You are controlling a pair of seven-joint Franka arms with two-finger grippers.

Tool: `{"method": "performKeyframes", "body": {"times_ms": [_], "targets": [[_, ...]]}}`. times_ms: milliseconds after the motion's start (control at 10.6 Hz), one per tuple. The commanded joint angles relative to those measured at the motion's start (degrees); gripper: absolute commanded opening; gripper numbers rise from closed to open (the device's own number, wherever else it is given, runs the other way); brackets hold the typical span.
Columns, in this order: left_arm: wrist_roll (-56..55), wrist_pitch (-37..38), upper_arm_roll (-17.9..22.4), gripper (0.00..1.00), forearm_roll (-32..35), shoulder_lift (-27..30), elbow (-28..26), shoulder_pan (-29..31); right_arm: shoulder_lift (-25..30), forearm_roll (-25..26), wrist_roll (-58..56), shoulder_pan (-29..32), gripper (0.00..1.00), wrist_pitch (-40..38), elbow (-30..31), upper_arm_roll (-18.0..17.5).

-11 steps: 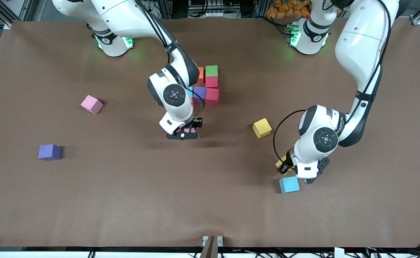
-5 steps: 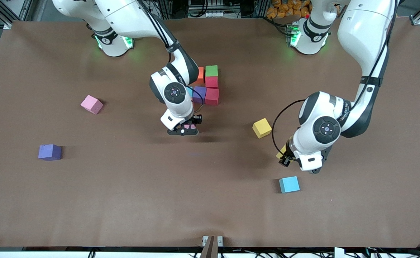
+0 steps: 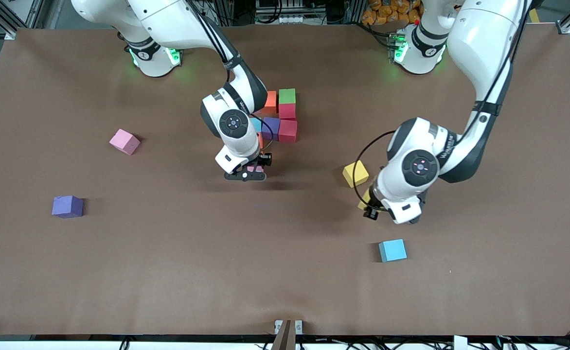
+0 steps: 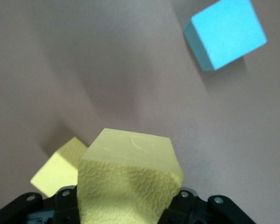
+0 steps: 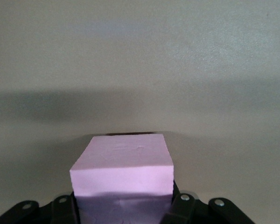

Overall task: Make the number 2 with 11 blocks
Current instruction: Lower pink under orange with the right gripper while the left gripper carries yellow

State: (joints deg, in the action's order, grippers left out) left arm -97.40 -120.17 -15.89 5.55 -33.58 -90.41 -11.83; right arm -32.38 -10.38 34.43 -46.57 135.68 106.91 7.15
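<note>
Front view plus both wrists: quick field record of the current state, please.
left gripper: shut on yellow block, over the table beside a second yellow block
right gripper: shut on pink block, near the cluster
cluster: orange, green, red, purple, blue cubes touching
loose blocks: pink, purple, light blue

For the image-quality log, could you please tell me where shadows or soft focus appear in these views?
Front view: soft arm shadows on the table, green glow at both bases. Left wrist view: held yellow block sharp, light blue block softer. Right wrist view: broad shadow band above the held pink block.
</note>
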Motion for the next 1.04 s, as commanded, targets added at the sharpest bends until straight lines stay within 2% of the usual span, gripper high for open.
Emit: {"method": "performKeyframes", "body": {"times_ms": [0, 660, 944], "targets": [[-4.09, -0.50, -0.10, 0.03, -1.41, -0.34, -0.21, -2.48, 2.32, -0.78, 0.47, -0.89, 0.38, 0.81, 2.95, 0.32], [-16.57, -5.24, -0.01, 0.03, -1.16, -3.76, -0.29, -13.03, 2.23, -0.69, 0.47, -1.25, 0.38, 0.99, 3.92, 0.32], [-21.41, -7.79, 0.07, 0.03, -1.15, -5.44, -0.29, -14.27, 2.23, -0.69, 0.47, -1.33, 0.38, 0.99, 4.27, 0.14]]}}
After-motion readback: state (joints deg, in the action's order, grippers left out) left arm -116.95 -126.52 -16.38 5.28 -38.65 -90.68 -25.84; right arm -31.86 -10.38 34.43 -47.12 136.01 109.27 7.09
